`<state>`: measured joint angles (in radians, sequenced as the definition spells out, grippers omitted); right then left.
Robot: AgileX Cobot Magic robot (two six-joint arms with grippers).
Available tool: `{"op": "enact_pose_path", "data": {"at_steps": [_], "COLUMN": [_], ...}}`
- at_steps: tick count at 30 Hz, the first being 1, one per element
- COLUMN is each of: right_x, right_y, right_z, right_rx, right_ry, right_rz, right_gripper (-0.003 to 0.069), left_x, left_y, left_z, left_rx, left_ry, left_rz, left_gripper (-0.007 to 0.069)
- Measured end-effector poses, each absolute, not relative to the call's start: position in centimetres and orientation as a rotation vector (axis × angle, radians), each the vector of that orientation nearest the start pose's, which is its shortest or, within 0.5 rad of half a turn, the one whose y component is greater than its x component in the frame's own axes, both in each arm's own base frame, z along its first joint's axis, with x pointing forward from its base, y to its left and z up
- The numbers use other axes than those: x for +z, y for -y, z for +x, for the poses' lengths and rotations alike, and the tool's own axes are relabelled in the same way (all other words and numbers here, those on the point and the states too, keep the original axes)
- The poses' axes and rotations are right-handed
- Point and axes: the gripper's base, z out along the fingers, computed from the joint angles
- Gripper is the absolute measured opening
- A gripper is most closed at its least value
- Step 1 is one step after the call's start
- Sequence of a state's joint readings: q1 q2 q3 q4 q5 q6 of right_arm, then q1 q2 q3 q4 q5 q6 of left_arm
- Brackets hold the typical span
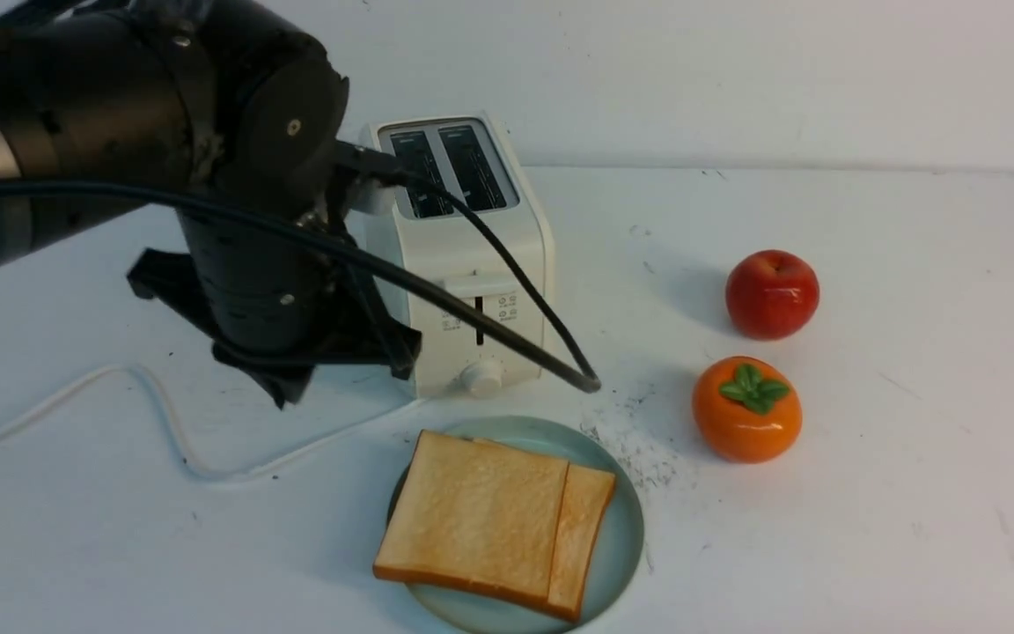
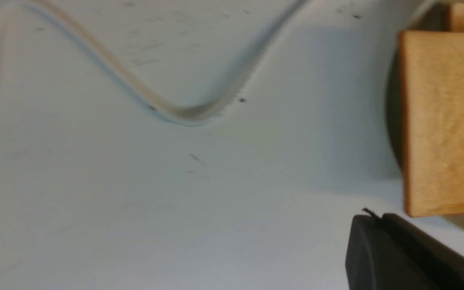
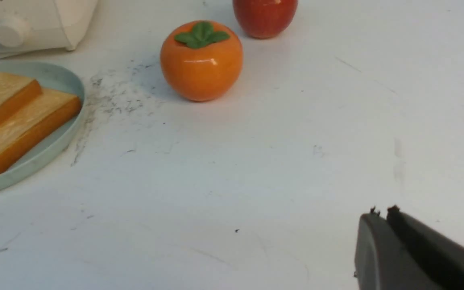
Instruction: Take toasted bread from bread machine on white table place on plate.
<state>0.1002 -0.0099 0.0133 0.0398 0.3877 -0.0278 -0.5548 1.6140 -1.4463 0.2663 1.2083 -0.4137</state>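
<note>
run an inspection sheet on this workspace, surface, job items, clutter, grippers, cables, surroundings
surface: white table, grey scuffs and dark specks beside the plate.
job's things: two slices of toasted bread lie overlapped on the plate; bread machine behind it, both slots look empty.
clutter: red apple and orange persimmon on the robot's right of the plate, apart from each other.
grippers: left gripper shut, holding nothing, near the bread's edge; right gripper fingers close together, holding nothing, above bare table.
cables: white cord snakes across the table from the bread machine; black arm cable hangs in front of the bread machine.
surroundings: plain white wall.
</note>
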Motion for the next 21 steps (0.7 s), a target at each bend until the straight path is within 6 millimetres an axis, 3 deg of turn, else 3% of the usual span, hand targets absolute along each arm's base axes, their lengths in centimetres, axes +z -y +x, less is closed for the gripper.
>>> {"op": "enact_pose_path", "data": {"at_steps": [4,8,12,13,14,15,16,17,18,19,21], "right_x": [17.4,17.4,17.4,17.4,17.4,17.4,17.4,17.4,17.4,17.4,17.4], "right_y": [-0.5,-0.4,-0.4,-0.4,-0.4,-0.4,-0.4,-0.4,-0.4,-0.4,-0.4], "right_z": [5.2,5.2,5.2,5.2,5.2,5.2,5.2,5.2,5.2,5.2,5.2], "right_rx": [0.065,0.058,0.058,0.058,0.058,0.058,0.058,0.058,0.058,0.058,0.058], "right_ry": [-1.874,-1.874,-1.874,-1.874,-1.874,-1.874,-1.874,-1.874,-1.874,-1.874,-1.874], "right_rz": [-0.062,-0.053,-0.053,-0.053,-0.053,-0.053,-0.053,-0.053,-0.053,-0.053,-0.053], "right_gripper": [0.0041,0.0045,0.0049,0.0052,0.0056,0.0056,0.0059,0.0059,0.0061,0.0061,0.0064], "left_x": [36.2,40.5,43.4,44.8,45.0,44.8,44.3,44.0,42.5,42.8,39.3], "left_y": [13.4,11.2,9.1,7.4,6.6,6.6,5.1,5.1,4.2,3.8,3.0], "left_z": [27.2,23.8,20.5,17.6,16.1,16.1,13.0,13.1,10.8,10.1,7.4], "left_rx": [0.168,0.087,0.008,-0.054,-0.093,-0.094,-0.171,-0.172,-0.232,-0.257,-0.384], "left_ry": [-2.619,-2.498,-2.400,-2.337,-2.316,-2.324,-2.304,-2.316,-2.320,-2.294,-2.261], "left_rz": [0.218,0.171,0.111,0.061,0.035,0.033,0.008,0.008,0.008,0.005,0.025], "left_gripper": [-0.0013,-0.0013,-0.0013,-0.0013,-0.0013,-0.0013,-0.0013,-0.0013,-0.0013,-0.0013,-0.0013]}}
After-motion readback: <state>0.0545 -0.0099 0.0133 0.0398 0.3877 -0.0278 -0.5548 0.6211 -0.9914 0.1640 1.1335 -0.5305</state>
